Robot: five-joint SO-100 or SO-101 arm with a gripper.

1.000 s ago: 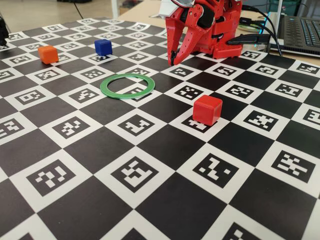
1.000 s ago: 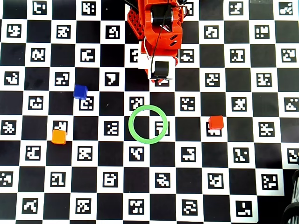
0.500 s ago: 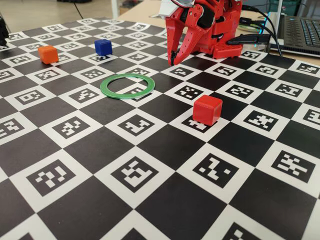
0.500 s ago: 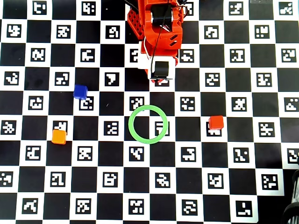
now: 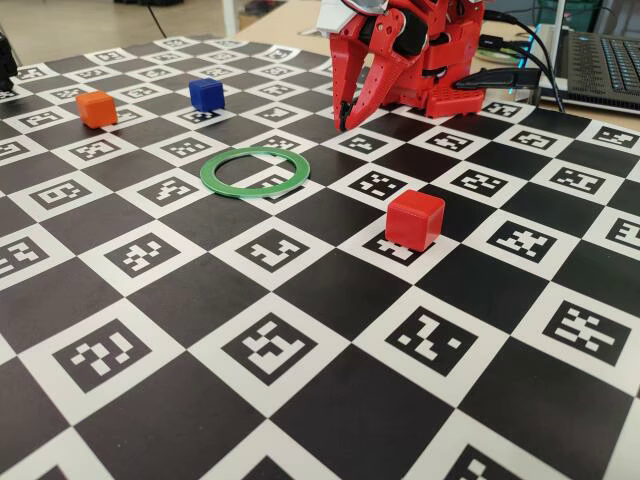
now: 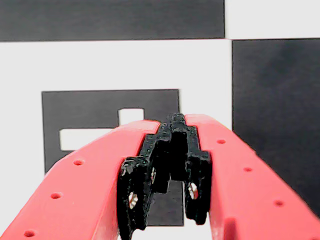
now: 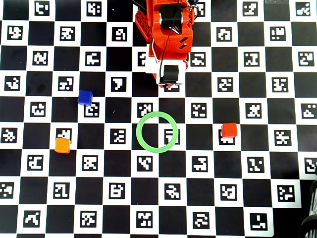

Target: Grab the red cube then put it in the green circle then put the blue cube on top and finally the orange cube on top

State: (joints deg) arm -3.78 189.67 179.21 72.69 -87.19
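The red cube (image 5: 415, 219) (image 7: 229, 130) sits alone on the checkerboard, to the right of the green circle (image 5: 246, 192) (image 7: 138, 133) in both the fixed and the overhead view. Inside the ring there is only board. The blue cube (image 5: 207, 94) (image 7: 85, 97) and the orange cube (image 5: 97, 108) (image 7: 62, 145) lie to the ring's left, apart from each other. My red gripper (image 5: 345, 125) (image 6: 172, 120) points down at the board just in front of the arm's base, beyond the ring. Its jaws are shut and hold nothing. No cube shows in the wrist view.
The red arm base (image 5: 440, 60) stands at the board's far edge. A laptop (image 5: 605, 60) and cables (image 5: 500, 75) lie behind it to the right in the fixed view. The board (image 5: 300, 380) carries printed markers.
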